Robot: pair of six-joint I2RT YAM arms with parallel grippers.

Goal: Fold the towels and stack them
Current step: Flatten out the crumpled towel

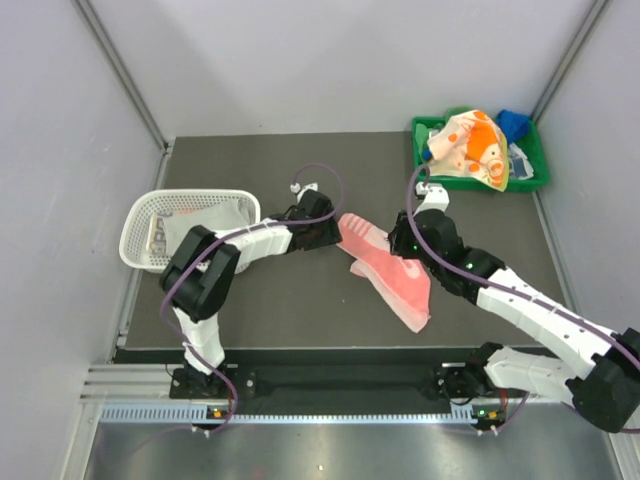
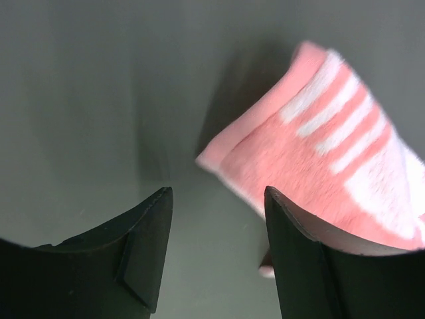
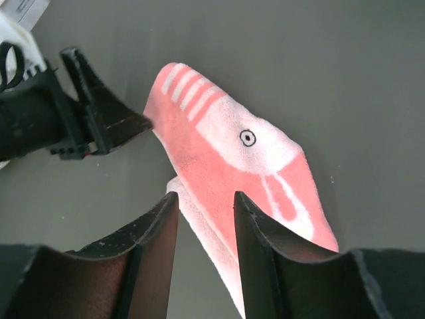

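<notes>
Pink towel [image 1: 385,265] lies mid-desk [image 1: 280,300]. Likely light, limp and grippy, so pinch a corner and expect droop. Left tool [image 2: 216,199] is apart beside the striped corner. Right tool [image 3: 206,199] is apart over the long edge. Right wrist shows an under-layer peeking out. Only the top view shows more towels [image 1: 475,150] in the tray [image 1: 538,165].

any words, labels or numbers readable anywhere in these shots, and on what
No text can be read.
White towel in the basket: dark marks, too small to read.
Pink towel: stripes and a face, no letters.
Orange-patterned towel in the green tray: pattern only.
</notes>
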